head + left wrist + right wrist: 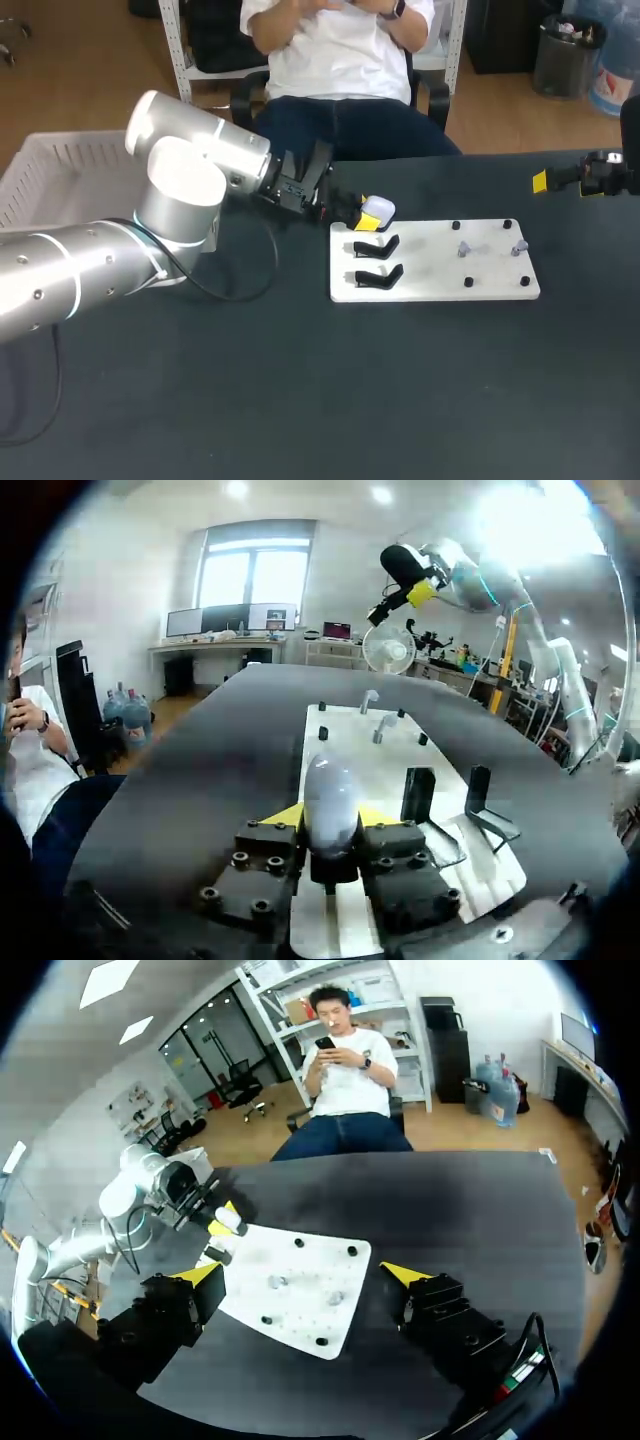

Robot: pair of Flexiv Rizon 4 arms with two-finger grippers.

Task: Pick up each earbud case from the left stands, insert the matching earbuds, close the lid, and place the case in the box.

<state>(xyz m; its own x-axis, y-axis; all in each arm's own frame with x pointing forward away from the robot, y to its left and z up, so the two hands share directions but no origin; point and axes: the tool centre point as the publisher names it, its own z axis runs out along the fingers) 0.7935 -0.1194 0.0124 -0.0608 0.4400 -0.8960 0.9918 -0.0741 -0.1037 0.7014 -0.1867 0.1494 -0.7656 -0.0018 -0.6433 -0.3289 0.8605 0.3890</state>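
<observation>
Earbud case (378, 210): white, rounded, pinched between the yellow tips of the left gripper (330, 820), one finger against each flank, at the stand end of the white board (497, 290). The left wrist view shows the case's long axis running straight out along the fingers, in line with the two earbuds (376, 716) standing on pegs at the board's far end. The earbuds therefore lie directly ahead of the held case. Two black stands (377, 260) beside the case are empty. Whether the case sits clear of a stand of its own cannot be told from any view. No raised lid is visible. The right gripper (302, 1275) is spread wide and empty, off the board's far end and well apart from the case. In my judgement it is the nearer arm to the earbuds. The head view and the right wrist view both show the white box (50, 170), on the left behind the left arm, well away from the board. The right wrist view shows the right fingers' spread. The left wrist view alone confirms the two-sided contact on the case.
</observation>
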